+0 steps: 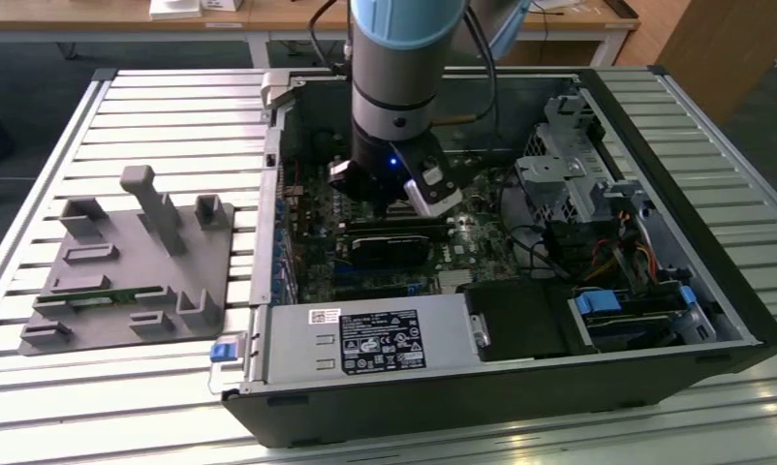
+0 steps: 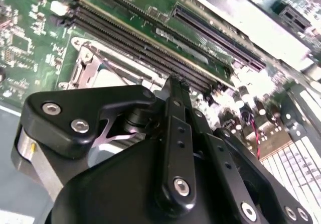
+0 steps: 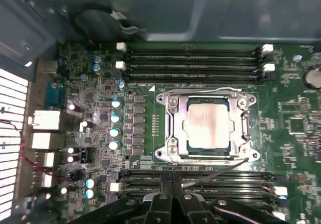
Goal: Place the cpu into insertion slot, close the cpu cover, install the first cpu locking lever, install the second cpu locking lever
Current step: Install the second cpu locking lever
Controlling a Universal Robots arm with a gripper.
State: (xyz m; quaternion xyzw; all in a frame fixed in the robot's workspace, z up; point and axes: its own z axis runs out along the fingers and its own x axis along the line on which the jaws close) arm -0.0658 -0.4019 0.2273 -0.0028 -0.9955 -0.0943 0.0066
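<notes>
In the first wrist view the cpu (image 3: 208, 126), pale grey-beige, lies flat in the insertion slot (image 3: 208, 152). The silvery cpu cover (image 3: 173, 128) is down around it. One wire locking lever (image 3: 200, 90) lies along the socket edge by the memory slots. The other lever (image 3: 215, 171) slants from the socket corner towards my fingertips. My gripper (image 3: 171, 186) hangs just beside the socket, fingers together, with the lever's end next to them. In the second wrist view the gripper (image 2: 173, 83) hides much of the socket frame (image 2: 88, 68). In the exterior view the gripper (image 1: 395, 205) is low inside the computer case.
Long black memory slots (image 3: 190, 58) flank the socket on both sides. A black card (image 1: 388, 242) sits below the gripper in the exterior view. A drive cage (image 1: 563, 184) and cables fill the case's right. A grey fixture (image 1: 130, 262) stands on the slatted table at the left.
</notes>
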